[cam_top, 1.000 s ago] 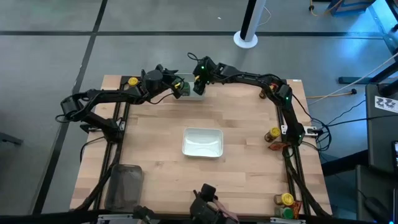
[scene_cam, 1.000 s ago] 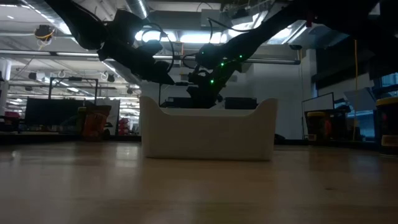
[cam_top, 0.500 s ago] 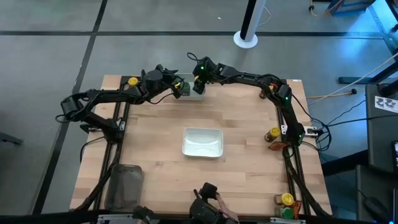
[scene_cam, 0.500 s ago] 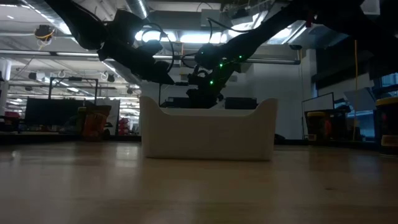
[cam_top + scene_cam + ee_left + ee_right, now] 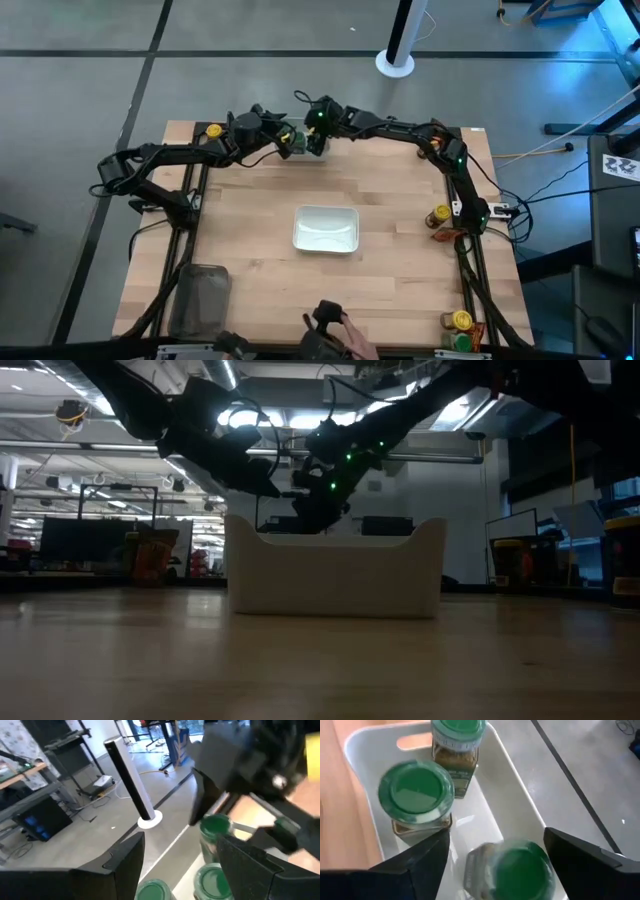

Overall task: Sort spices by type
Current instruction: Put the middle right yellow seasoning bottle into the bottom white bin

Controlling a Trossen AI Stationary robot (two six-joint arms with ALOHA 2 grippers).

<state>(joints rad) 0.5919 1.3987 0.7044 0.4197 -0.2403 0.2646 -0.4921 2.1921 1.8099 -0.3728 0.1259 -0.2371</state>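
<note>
With both grippers gathered at the far edge of the table (image 5: pixel 250 240), step in hand judged as delivery of a green-capped jar into the far white bowl (image 5: pixel 510 785). Right gripper (image 5: pixel 316 143) poised over that bowl, fingers spread, nothing between them; green-capped jar (image 5: pixel 517 867) directly below in the right wrist view, blurred, apparently just let go. Two more green-capped jars (image 5: pixel 417 795) standing in the same bowl. Left gripper (image 5: pixel 292 141) just beside the bowl, fingers apart and gripping nothing, looking onto the same green caps.

Second white bowl (image 5: pixel 326 229) mid-table, nothing visible inside. Yellow-capped jars unsorted: one at the far left corner (image 5: pixel 213 130), one at the right edge (image 5: pixel 440 214), one at the near right corner (image 5: pixel 461 320). Clear tray (image 5: pixel 203 298) near left.

Next move, as judged: lift right gripper clear of the bowl without tipping the standing jars, then reach to the right-edge yellow-capped jar, fingers kept wide for the cap.
</note>
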